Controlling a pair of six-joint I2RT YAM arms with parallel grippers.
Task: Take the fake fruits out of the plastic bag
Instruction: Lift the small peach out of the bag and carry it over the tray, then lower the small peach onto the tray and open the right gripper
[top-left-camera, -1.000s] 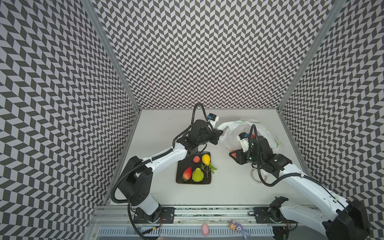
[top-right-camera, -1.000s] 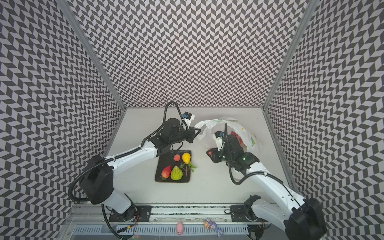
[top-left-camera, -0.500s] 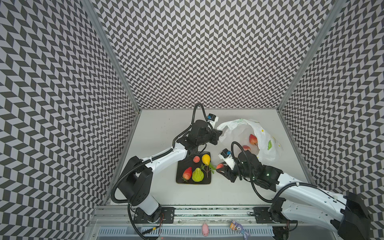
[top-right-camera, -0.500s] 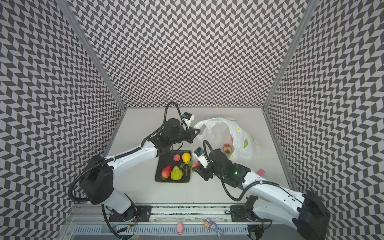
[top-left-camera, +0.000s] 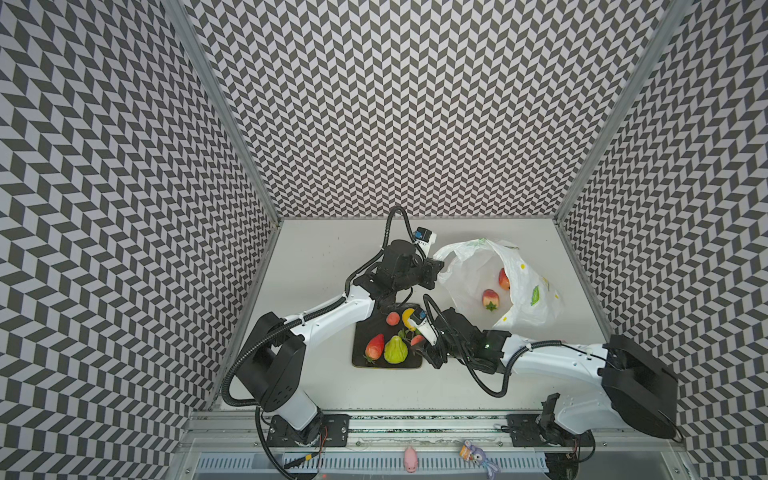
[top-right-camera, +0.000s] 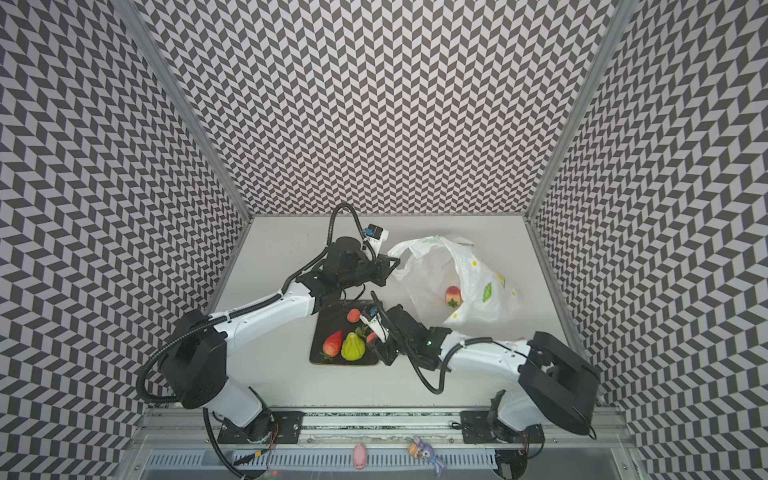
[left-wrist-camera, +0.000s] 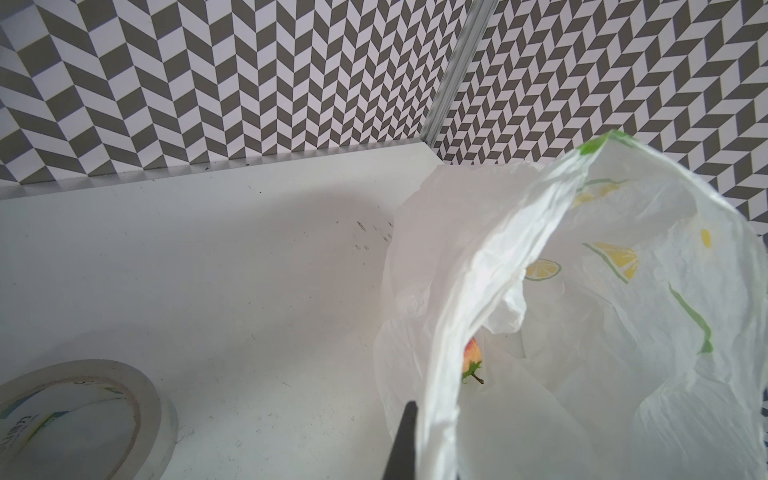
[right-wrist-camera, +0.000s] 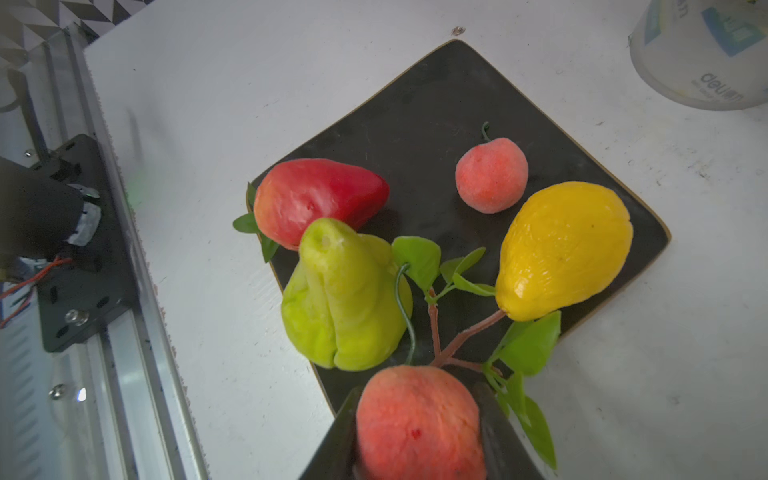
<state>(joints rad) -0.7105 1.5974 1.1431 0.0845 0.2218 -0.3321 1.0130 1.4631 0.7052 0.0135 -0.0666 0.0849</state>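
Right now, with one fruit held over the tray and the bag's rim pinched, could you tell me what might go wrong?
1. The right gripper holds the peach at the black tray's edge, crowded by the green pear and leafy twig. Released there, it may roll onto the table.
2. The left gripper pinches only the plastic bag's thin rim. If that slips, the mouth could collapse over the two fruits inside.
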